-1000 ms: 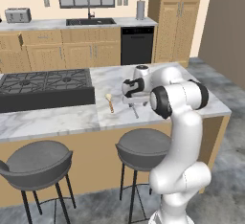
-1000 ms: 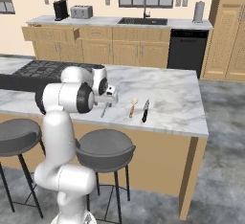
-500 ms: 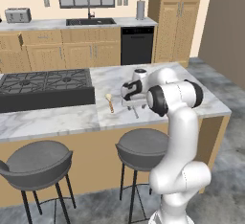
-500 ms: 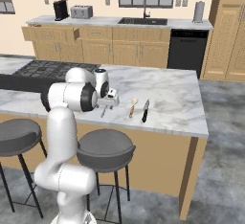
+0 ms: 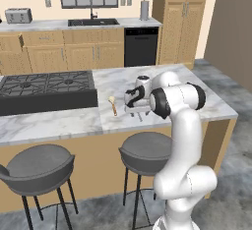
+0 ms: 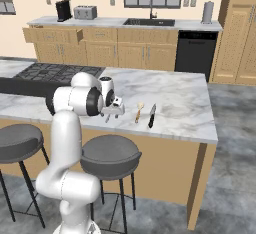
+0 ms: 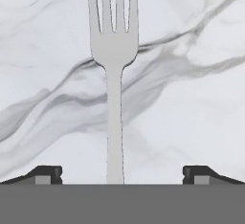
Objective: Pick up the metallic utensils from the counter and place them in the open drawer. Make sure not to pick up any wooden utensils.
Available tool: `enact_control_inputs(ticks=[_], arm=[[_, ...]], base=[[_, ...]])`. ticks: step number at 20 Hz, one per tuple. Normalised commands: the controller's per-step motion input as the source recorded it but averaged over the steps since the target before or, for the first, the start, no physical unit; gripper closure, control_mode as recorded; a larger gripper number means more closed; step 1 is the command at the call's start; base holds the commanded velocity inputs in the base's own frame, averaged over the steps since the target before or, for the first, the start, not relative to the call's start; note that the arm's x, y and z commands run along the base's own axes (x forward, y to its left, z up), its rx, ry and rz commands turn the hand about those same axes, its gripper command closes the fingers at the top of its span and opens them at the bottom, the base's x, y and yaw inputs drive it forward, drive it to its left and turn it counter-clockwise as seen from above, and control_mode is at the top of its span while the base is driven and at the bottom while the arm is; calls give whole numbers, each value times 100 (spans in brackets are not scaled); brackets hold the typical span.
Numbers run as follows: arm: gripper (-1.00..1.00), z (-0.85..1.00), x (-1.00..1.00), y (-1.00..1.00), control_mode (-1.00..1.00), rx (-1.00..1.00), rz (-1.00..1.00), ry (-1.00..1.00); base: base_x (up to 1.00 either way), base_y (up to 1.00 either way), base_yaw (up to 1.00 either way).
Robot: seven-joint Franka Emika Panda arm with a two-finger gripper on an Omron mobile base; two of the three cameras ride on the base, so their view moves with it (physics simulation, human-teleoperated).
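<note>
Where the black cooktop ends, the marbled counter carries the utensils. The all-silver fork lies flat on the marble, tines away from the hand. The gripper hangs low over it, fingers spread wide to either side of the handle, gripping nothing.

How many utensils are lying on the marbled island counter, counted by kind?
all-silver fork: 1
black-handled utensil: 1
wooden-handled spoons: 2
Total: 4
</note>
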Motion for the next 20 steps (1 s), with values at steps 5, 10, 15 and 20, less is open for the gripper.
enact_control_inputs(ticks=[5, 10, 15, 20], arm=[[-100, -19, 14, 1, -100, 0, 0, 3], [-100, -25, 3, 0, -100, 0, 0, 2], [100, -37, 0, 0, -100, 2, 0, 7], [100, -32, 0, 0, -100, 1, 0, 3]], base=[[0, 0, 0], [0, 0, 0], [0, 0, 0], [0, 0, 0]])
